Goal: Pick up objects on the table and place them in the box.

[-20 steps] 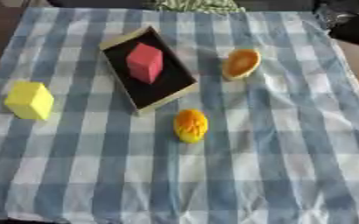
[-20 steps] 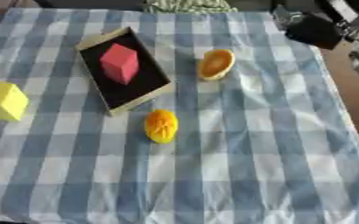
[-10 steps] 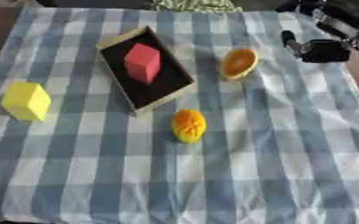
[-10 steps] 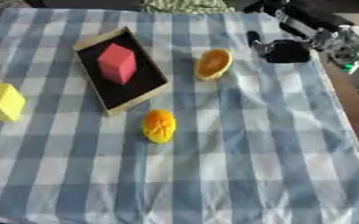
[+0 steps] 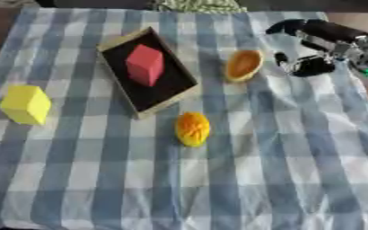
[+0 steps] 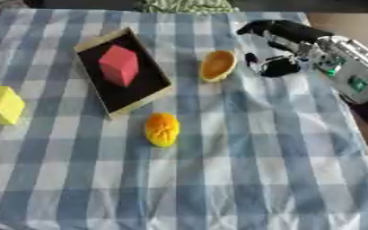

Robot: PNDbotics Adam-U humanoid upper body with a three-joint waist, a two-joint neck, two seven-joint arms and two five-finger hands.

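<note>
Looking down at the bench (image 5: 297, 179), we've got a blue and white checked cloth (image 6: 242, 179) over it and the box (image 5: 146, 72) as our landmark: a shallow dark tray with a pale rim, sitting askew. A red block (image 5: 145, 64) stands inside the box already. To the right of the box, just beside it, lies an orange oval object (image 5: 243, 64). Just below the box's lower corner sits a rounder orange-yellow object (image 5: 193, 129), apart from the rim. Well off to the left of the box is a yellow block (image 5: 26, 104), on the cloth near its edge.

Our right hand (image 6: 275, 47) comes in from the upper right, to the right of the oval object and not touching it. Its fingers look partly spread, with the thumb curved under, and it has hold of nothing. We don't see our left hand anywhere.
</note>
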